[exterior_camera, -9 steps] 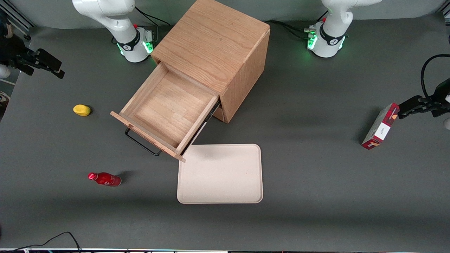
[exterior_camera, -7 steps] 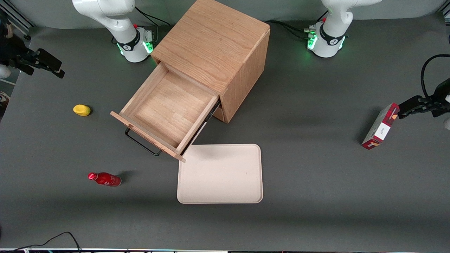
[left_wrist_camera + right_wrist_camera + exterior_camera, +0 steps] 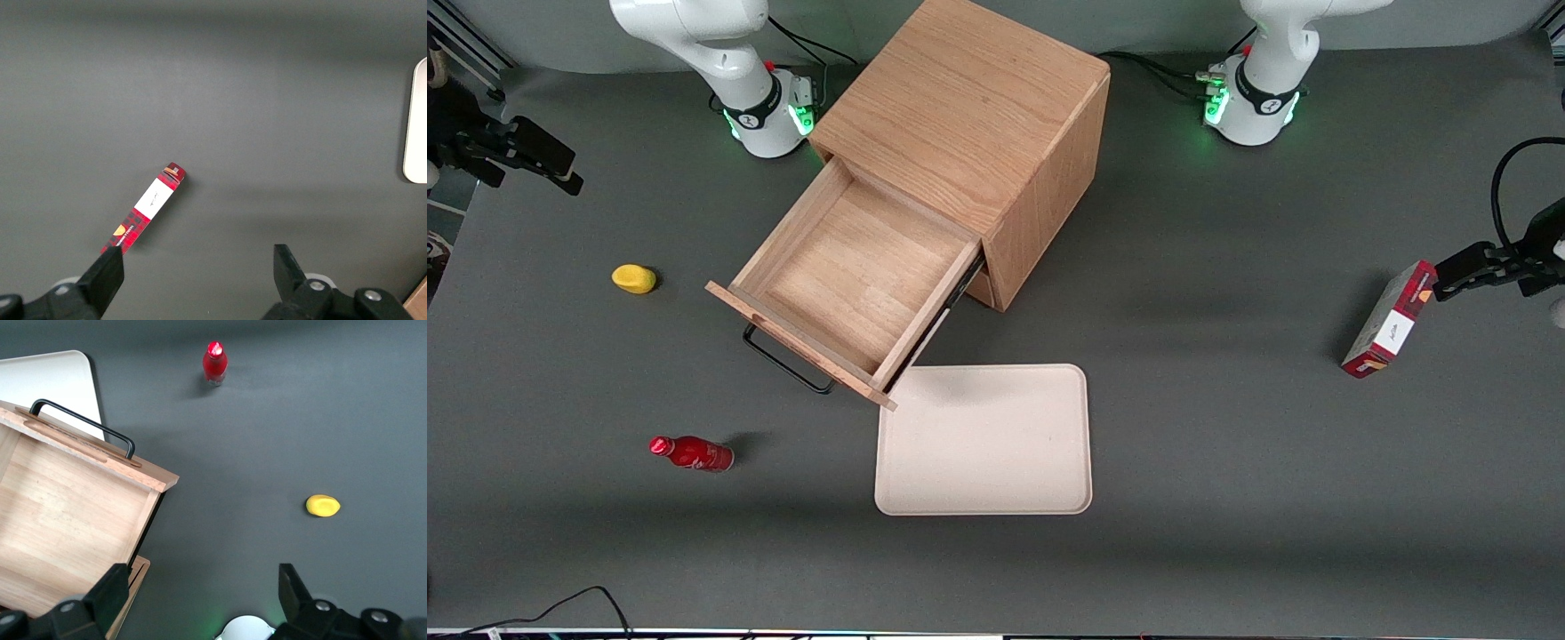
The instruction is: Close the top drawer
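Drawer work first: the top drawer (image 3: pixel 854 284) stands pulled well out of the oak cabinet (image 3: pixel 969 133), its inside bare, its flat front (image 3: pixel 800 347) turned toward the front camera and the working arm's end of the bench (image 3: pixel 1227 427). From my seat I judge it a stiff wooden box on runners, light for its bulk, not fragile, and likely to slide with a steady push; a push off to 1 corner may rack it and make it bind. The thin black wire handle (image 3: pixel 83 427) is slim and smooth, so I would not pinch it. I would set the fingertips flat against the middle of the front, just above the handle, and press straight along the runners toward the cabinet.

My pincer (image 3: pixel 200 600) hangs high over the working arm's end of the bench, well apart from the drawer, its 2 fingers (image 3: pixel 110 590) spread wide and holding nothing.

A pale tray (image 3: pixel 984 440) lies just beside the drawer's front corner, nearer the front camera, so I judge the approach should stay clear of it. A red bottle (image 3: pixel 692 452) and a yellow lump (image 3: pixel 633 278) lie well off from the drawer and look no trouble.
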